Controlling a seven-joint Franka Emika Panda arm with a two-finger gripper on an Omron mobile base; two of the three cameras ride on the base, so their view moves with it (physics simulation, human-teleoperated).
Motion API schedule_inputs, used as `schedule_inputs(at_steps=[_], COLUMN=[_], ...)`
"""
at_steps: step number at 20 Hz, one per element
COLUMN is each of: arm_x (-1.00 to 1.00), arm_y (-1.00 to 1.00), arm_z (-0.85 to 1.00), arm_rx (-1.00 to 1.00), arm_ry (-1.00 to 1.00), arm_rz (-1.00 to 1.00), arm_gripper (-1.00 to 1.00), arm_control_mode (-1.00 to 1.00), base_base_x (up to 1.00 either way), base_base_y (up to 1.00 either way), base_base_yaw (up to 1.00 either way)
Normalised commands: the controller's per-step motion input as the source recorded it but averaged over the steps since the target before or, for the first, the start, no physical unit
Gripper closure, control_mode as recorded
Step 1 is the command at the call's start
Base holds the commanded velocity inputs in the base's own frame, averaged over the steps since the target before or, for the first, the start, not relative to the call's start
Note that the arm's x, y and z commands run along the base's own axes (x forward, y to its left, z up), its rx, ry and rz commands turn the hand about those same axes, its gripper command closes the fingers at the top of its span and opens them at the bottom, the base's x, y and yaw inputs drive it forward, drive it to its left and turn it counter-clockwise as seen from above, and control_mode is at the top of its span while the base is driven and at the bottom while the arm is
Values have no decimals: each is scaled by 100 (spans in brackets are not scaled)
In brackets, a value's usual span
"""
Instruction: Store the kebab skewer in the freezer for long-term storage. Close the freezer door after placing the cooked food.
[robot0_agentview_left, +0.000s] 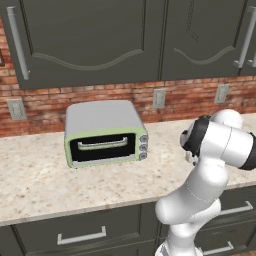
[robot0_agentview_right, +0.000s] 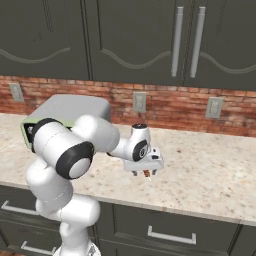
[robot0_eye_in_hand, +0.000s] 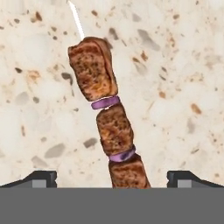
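My fingers (robot0_eye_in_hand: 112, 179) hang spread wide just above the surface (robot0_eye_in_hand: 175, 87), one dark tip (robot0_eye_in_hand: 41, 178) at each side, and neither tip touches anything. Between them lies the skewer (robot0_eye_in_hand: 107, 127), flat on the speckled beige stone. It shows three orange-brown chunks in a row with two thin purple rings between them, and a white stick tip pokes out past the far chunk. The nearest chunk sits closer to the right tip, with clear space on both sides. So I am released, poised over the skewer but not holding it.

From the right base view, my hand (robot0_agentview_right: 145, 167) is stretched forward over the surface (robot0_agentview_right: 210, 170), pointing down, and a small brown bit of the skewer (robot0_agentview_right: 146, 173) shows right under it. A grey toaster oven (robot0_agentview_right: 67, 112) stands behind my arm, back toward the brick wall (robot0_agentview_right: 170, 102), which carries outlets (robot0_agentview_right: 139, 102). Dark cabinets (robot0_agentview_right: 135, 35) hang above.

In the left base view, the toaster oven (robot0_agentview_left: 105, 132) stands on the surface (robot0_agentview_left: 35, 180), well to the left of my arm (robot0_agentview_left: 212, 165), its dark glass door shut and three knobs down its right edge. Drawers (robot0_agentview_left: 80, 235) with pale handles run below the surface edge.
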Motion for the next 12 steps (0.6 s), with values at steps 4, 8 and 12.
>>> schedule_inputs(at_steps=[4,8,12], arm_x=[19,9,0], arm_y=[-11,-13,0], arm_z=[-10,-8,-5], arm_rx=[0,0,0], arm_ry=[-5,-7,-1], arm_rz=[0,1,0], arm_gripper=[-100,-100,-100], arm_control_mode=[-100,-100,-100], base_base_x=[0,0,0], base_base_y=[0,0,0], base_base_yaw=[0,0,0])
